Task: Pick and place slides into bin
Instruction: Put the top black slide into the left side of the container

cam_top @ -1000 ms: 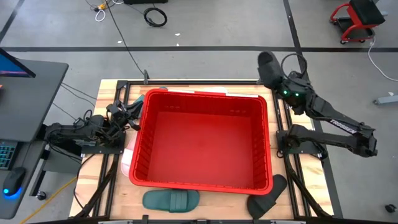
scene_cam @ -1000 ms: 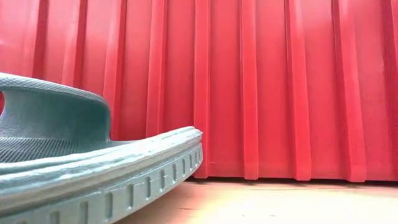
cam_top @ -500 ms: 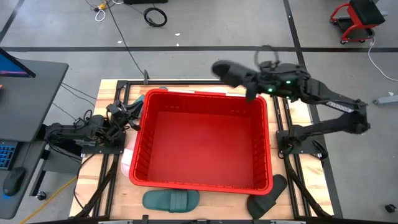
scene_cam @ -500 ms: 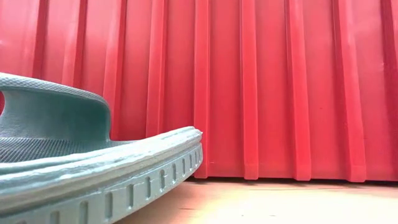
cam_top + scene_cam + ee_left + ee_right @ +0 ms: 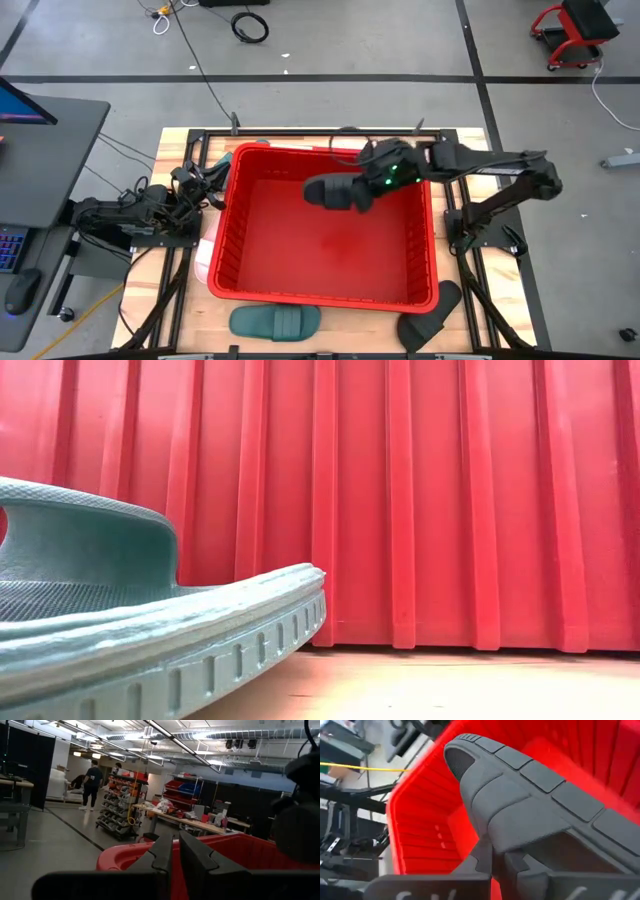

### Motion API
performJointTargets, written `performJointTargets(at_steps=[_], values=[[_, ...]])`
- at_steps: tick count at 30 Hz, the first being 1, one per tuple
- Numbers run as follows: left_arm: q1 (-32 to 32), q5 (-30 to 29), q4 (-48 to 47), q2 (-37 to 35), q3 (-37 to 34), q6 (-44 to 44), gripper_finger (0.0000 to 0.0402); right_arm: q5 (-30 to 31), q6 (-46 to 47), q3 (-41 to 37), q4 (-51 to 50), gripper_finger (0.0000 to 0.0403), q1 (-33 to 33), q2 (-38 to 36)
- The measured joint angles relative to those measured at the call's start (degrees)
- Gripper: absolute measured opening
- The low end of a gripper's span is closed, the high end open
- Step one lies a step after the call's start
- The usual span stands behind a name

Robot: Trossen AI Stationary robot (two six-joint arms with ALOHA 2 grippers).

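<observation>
**A:** Start nearest. What does the low view give that the others don't?

**B:** The ribbed sole edge and strap of the teal-green slide [image 5: 150,630] right at the lens, with the bin [image 5: 450,500] wall of red ribs just behind it. From above, that slide [image 5: 276,321] lies on the table at the bin's near side, beside a black slide [image 5: 432,318] by the near right corner. A pale slide [image 5: 203,262] peeks out along the bin's left wall.

**A:** And the arms?

**B:** The right gripper [image 5: 362,188] reaches over the bin [image 5: 322,292] interior, near its far wall, pinching a black held slide [image 5: 335,192] in the air above the red floor. Its wrist view alone shows the grip: dark fingers [image 5: 482,857] pressed tight on the slide's [image 5: 530,805] edge, tread blocks facing the camera.

**A:** The left one?

**B:** The left gripper [image 5: 213,180] waits at the bin's left far corner. Its wrist view shows the fingers [image 5: 162,857] nearly together with a thin gap, holding nothing, and beyond the rim a room with shelving, tables and people standing far off.

**A:** Any readable writing?

**B:** None I can make out.
</observation>
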Motion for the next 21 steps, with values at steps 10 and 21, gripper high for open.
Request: performJointTargets(at_steps=[10, 21], values=[[0.0, 0.0, 0.0, 0.0, 0.0, 0.0, 0.0028, 7.2, 7.7, 0.0, 0.2, 0.0012, 3.1, 5.8], [0.0, 0.0, 0.0, 0.0, 0.0, 0.0, 0.004, 12.2, 10.9, 0.0, 1.4, 0.0013, 7.4, 17.2]])
